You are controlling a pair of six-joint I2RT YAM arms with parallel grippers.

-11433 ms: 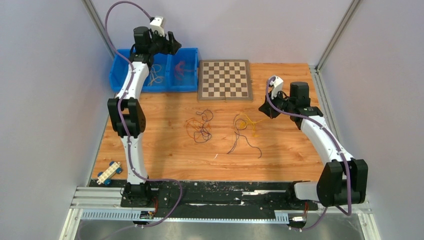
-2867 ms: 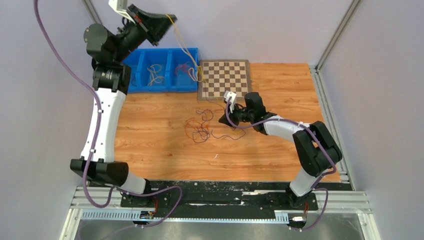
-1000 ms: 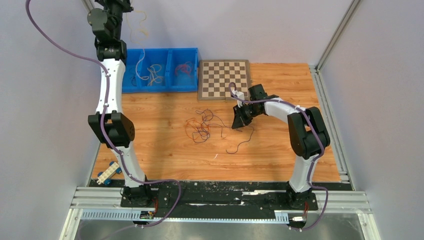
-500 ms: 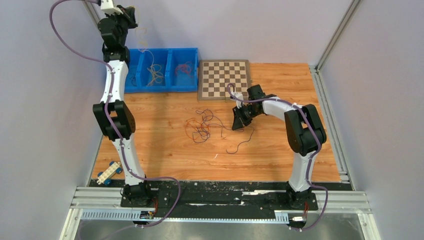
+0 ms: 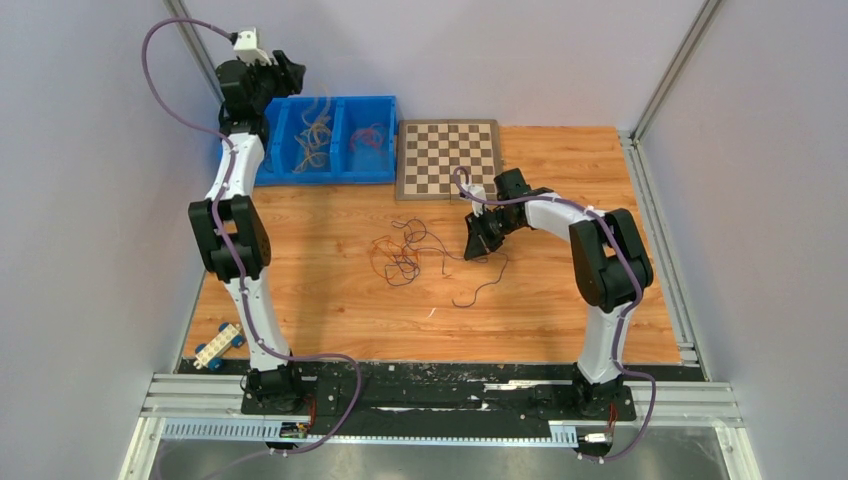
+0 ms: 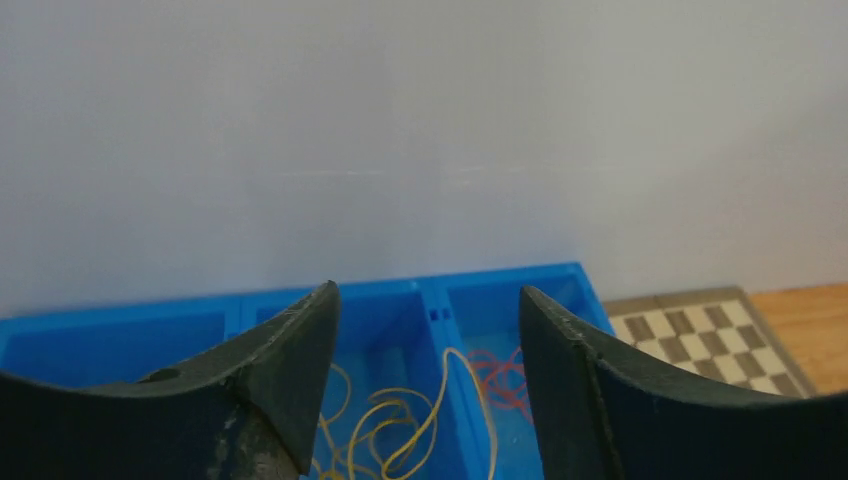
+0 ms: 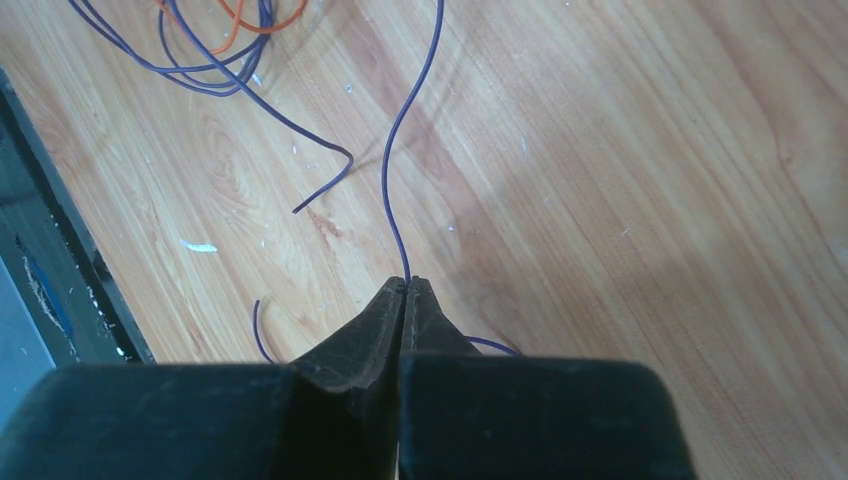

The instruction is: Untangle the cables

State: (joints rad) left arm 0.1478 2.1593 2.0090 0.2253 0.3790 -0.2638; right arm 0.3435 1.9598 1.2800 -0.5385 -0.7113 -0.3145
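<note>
My left gripper (image 5: 287, 72) hangs open above the blue bin (image 5: 345, 174), with nothing between its fingers (image 6: 300, 350). Below it, a yellow cable (image 6: 400, 430) lies looped in the bin's middle compartment and a red cable (image 6: 505, 375) in the right one. On the table a tangle of orange and dark purple cables (image 5: 400, 250) lies left of my right gripper (image 5: 476, 246). That gripper (image 7: 406, 285) is shut on a purple cable (image 7: 392, 180), which runs from its tips toward the tangle. The cable's other end trails off toward the near side (image 5: 478, 290).
A chessboard (image 5: 450, 158) lies at the back, right of the bin. A small blue-and-white toy (image 5: 218, 345) sits at the near left corner. Grey walls and metal posts close in both sides.
My left gripper has come down from high up to well above the bin and opened; the yellow cable it held now lies in the middle compartment. The right arm has come down toward the table.
</note>
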